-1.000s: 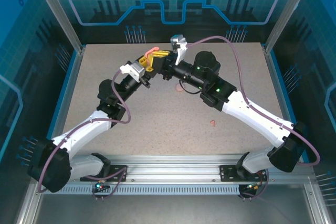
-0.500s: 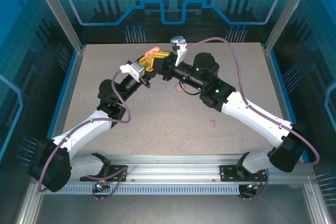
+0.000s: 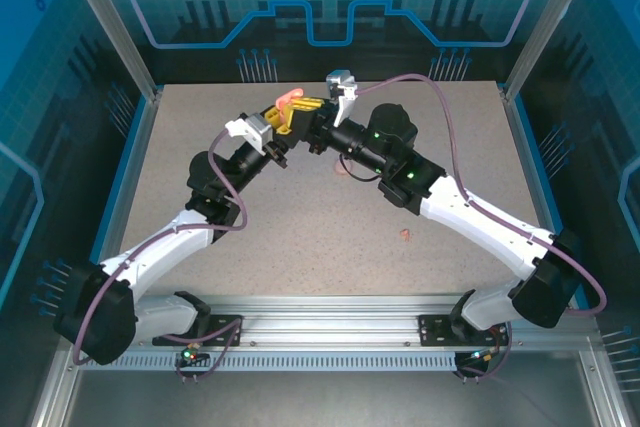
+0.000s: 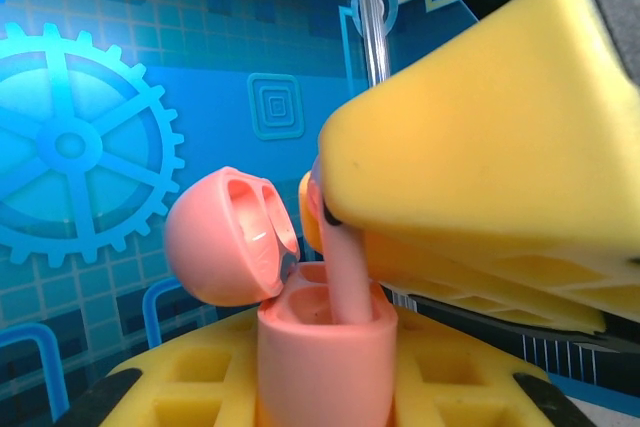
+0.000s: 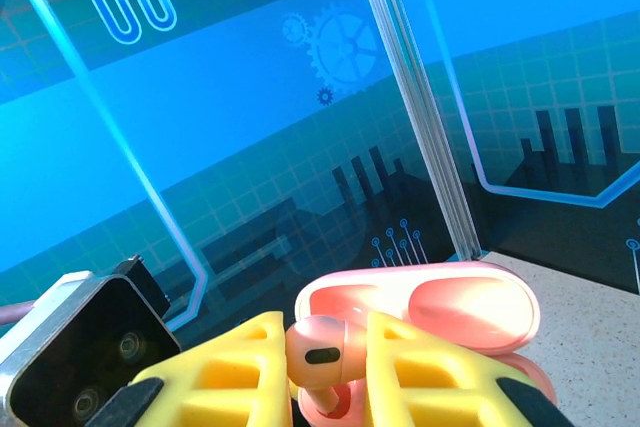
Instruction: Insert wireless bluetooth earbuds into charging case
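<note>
My left gripper (image 3: 283, 125) is shut on a pink rounded-rectangular charging case (image 4: 325, 357), held upright above the far middle of the table. Its lid (image 4: 228, 237) is hinged open to the left. My right gripper (image 5: 325, 372) is shut on a paler pink earbud (image 5: 325, 352) just above the case. The earbud's stem (image 4: 347, 272) reaches down into a well of the case. In the top view the open lid (image 3: 290, 98) shows beside the right gripper (image 3: 310, 113). One more tiny pink earbud and a larger round pink thing lie on the table (image 3: 404, 235) (image 3: 342, 169).
The two arms meet at the far middle of the speckled table (image 3: 300, 237). The left wrist camera block (image 5: 80, 357) sits close on the left of the right wrist view. Glass walls and an aluminium post (image 5: 420, 107) stand behind the case.
Both arms have shifted only slightly at the meeting point. The grips on the case and on the earbud are the same.
</note>
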Robot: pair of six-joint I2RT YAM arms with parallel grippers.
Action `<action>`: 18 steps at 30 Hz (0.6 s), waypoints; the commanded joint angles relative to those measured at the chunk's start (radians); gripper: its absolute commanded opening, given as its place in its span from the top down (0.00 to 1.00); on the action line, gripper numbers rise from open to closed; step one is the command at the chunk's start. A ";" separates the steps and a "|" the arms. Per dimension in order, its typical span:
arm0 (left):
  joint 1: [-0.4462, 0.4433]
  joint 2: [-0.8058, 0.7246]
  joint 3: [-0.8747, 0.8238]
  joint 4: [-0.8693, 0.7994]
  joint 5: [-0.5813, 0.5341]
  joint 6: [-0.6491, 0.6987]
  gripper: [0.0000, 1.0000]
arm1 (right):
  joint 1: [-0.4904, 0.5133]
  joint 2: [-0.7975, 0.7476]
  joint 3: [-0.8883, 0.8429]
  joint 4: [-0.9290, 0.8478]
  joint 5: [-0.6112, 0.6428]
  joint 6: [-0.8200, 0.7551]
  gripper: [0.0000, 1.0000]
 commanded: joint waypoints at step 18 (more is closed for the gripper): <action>-0.013 0.007 0.042 0.042 -0.020 -0.025 1.00 | 0.009 0.002 -0.004 -0.148 0.035 -0.109 0.78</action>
